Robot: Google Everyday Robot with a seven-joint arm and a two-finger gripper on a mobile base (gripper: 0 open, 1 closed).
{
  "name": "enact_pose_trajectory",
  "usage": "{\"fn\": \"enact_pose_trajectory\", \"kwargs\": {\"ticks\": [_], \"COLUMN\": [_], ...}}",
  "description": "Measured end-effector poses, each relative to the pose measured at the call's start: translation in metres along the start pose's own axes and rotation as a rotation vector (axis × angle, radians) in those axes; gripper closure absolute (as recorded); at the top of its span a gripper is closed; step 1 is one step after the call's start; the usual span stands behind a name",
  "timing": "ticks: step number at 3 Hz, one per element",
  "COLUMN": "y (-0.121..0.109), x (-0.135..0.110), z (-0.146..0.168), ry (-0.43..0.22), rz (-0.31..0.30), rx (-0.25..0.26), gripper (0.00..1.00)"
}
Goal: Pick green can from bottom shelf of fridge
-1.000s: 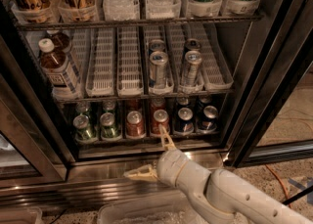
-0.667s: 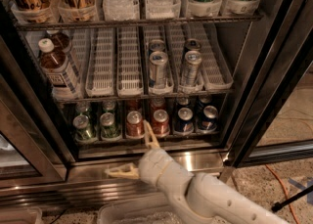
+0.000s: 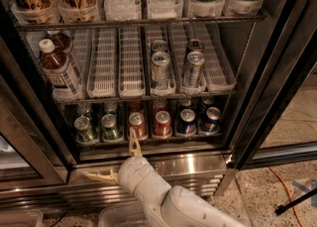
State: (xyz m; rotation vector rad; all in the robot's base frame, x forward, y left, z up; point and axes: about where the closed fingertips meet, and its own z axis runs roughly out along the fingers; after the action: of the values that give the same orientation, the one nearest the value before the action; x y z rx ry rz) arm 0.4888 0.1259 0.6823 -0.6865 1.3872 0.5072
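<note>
gripper (image 3: 110, 154) further left, below green can (image 3: 110, 126)

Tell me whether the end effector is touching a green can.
Apart. Camera view: the open end effector sits before the bottom shelf; a gap separates its upper finger from the nearest green can.

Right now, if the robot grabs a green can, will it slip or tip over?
Probably slippery: the green can has shiny sides. It might bump the red-brown can close beside. The open tool hovers just below the bottom shelf.
</note>
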Motion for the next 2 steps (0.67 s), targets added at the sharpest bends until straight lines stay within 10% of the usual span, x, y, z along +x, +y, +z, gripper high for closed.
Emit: {"fn": "enact_pose_trajectory", "kwargs": {"ticks": [1,2], "y": [0.0111,0.0121], "x": [0.0219,0.0230], "z": [0.0083,0.0085], "ry": [-0.001,-0.003], "rz": [0.143,0.152], "rx": [-0.025,-0.026], "gripper": [0.00,0.00]}}
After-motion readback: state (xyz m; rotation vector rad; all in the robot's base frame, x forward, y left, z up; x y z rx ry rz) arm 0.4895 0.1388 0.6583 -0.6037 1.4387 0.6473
